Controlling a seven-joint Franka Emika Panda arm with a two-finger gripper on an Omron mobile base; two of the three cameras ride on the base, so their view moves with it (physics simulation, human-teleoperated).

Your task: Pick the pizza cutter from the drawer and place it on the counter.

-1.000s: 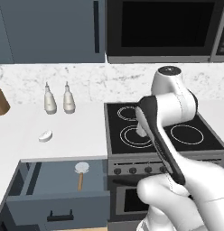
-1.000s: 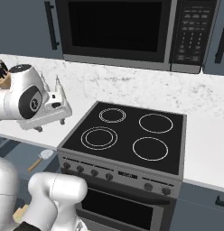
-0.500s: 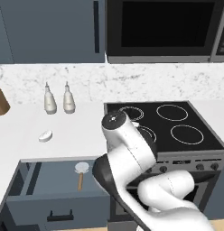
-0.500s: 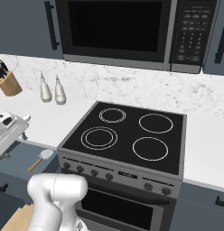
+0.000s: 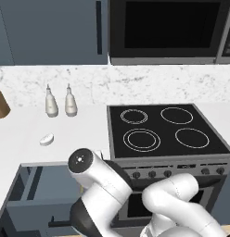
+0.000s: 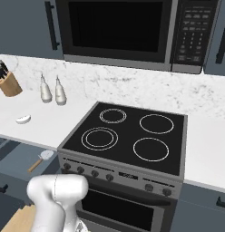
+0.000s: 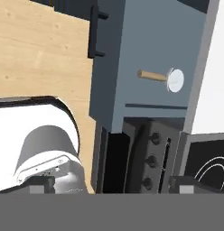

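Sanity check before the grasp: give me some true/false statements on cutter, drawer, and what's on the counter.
1. The pizza cutter lies inside the open drawer. True.
2. The cutter already rests on the counter. False: it is in the drawer, below the counter's edge.
3. Two white bottles stand on the counter near the backsplash. True.
4. The small white oval lump sits on the stove top. False: it lies on the counter, left of the stove.
5. The gripper holds the cutter. False: in the hand view the cutter lies apart from the hand, untouched.
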